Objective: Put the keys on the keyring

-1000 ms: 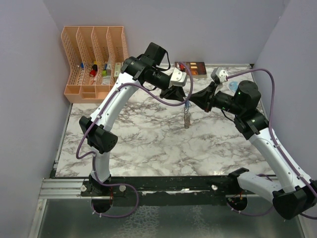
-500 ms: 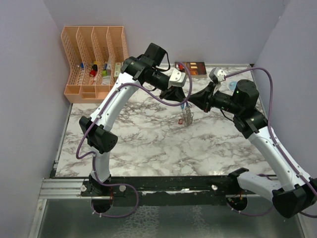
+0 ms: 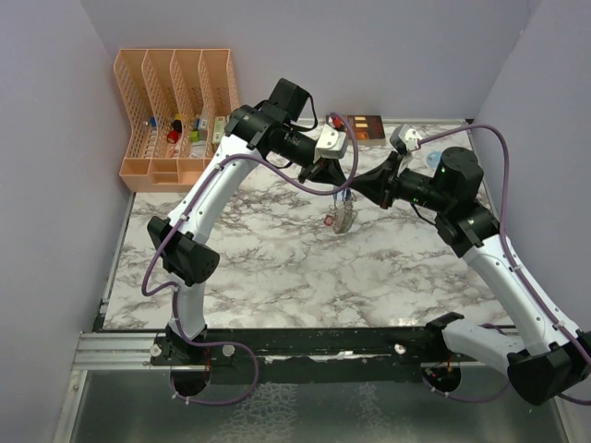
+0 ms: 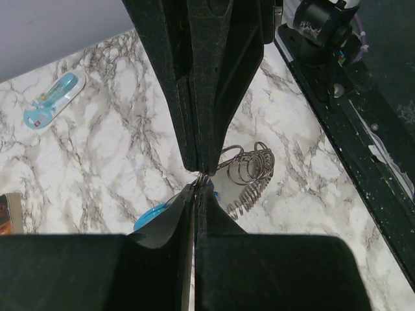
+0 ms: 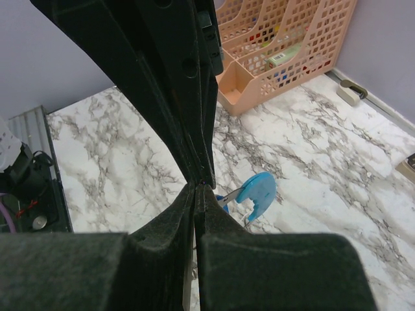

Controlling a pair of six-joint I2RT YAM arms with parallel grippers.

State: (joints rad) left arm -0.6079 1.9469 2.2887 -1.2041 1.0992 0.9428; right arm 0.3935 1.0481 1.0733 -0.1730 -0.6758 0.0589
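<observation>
The keyring (image 3: 343,218) hung in the air over the middle of the marble table (image 3: 277,268), its coil and light-blue strap (image 5: 256,191) dangling. Your left gripper (image 4: 196,189) and right gripper (image 5: 196,190) met nose to nose at its top, the left clamped fully closed on a thin bit of it, the right open just a crack. If you pulled either arm away, that small pinch could likely slip and the bunch would drop.

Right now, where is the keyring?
In the top view the keyring dangles over the middle of the table, toward the back, right under the point where the left gripper and right gripper meet.
</observation>
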